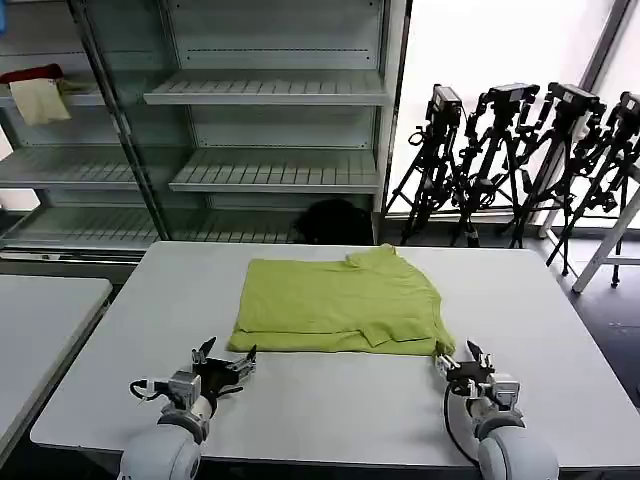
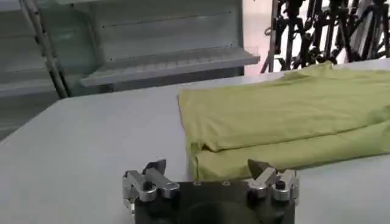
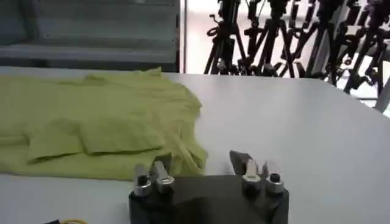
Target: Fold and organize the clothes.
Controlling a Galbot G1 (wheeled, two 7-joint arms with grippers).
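Behind the white tabletop [image 1: 330,400] I see grey shelving [image 1: 265,95] and a row of black tripods [image 1: 520,150] by the bright window. On the tabletop's middle, toward the far edge, lies the lime-green T-shirt [image 1: 340,305], folded into a rough rectangle, with a sleeve flap doubled over near its front right corner.

My left gripper [image 1: 225,363] sits low at the near side, fingers spread wide, empty. It is just short of the shirt's front left corner and apart from the cloth; in the left wrist view the folded edge [image 2: 244,159] lies just beyond the fingertips [image 2: 155,167].

My right gripper [image 1: 460,358] is at the shirt's front right corner, also open and holding nothing. Its tips stand just beside the crumpled corner [image 3: 189,155]; I cannot tell whether they touch the fabric.
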